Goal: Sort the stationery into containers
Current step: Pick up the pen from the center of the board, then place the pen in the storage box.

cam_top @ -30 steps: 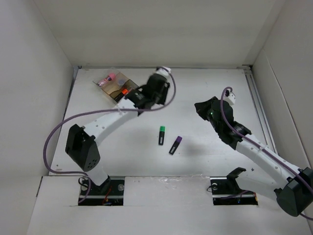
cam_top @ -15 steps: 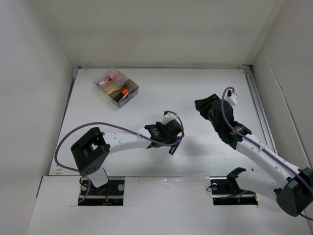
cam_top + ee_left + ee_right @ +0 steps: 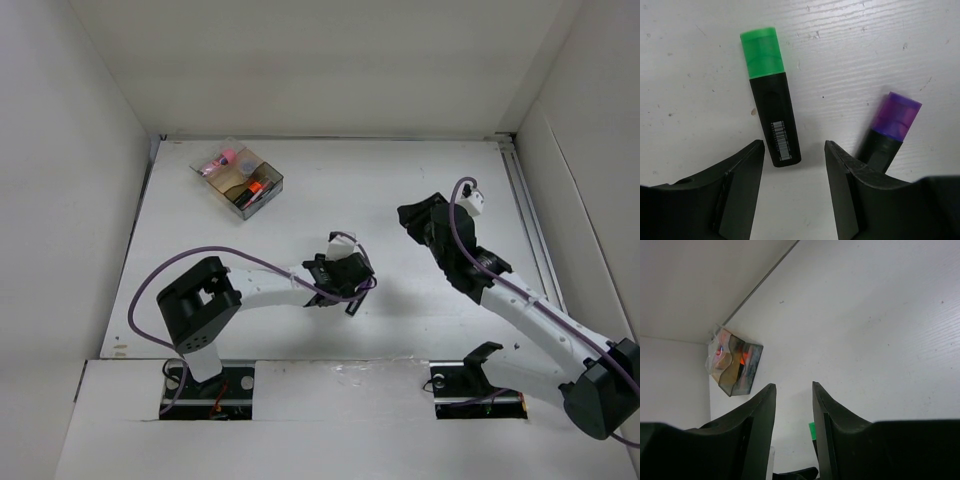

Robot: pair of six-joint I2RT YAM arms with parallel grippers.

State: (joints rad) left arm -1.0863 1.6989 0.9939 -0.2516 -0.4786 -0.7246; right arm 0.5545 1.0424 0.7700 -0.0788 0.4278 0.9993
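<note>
The green-ended highlighter (image 3: 770, 95) and the purple-ended highlighter (image 3: 890, 127) lie side by side on the white table. My left gripper (image 3: 794, 150) is open and empty just above them, its jaws on either side of the green one's black end. In the top view the left gripper (image 3: 342, 278) covers the green one; only the purple one's tip (image 3: 352, 307) shows. The clear box (image 3: 238, 178) at the back left holds the orange highlighter (image 3: 255, 189) and the pink-topped bottle (image 3: 222, 158). My right gripper (image 3: 412, 216) is open, empty and raised. Both highlighters can be made out in the left wrist view.
White walls enclose the table on the left, back and right. A rail (image 3: 528, 215) runs along the right edge. The right wrist view shows the box (image 3: 735, 365) far off and a bit of green (image 3: 812, 431) between its fingers.
My left arm has swung from the back middle, right of the box, down to the two highlighters in the middle of the table, and now sits slightly nearer. The right arm has not moved.
</note>
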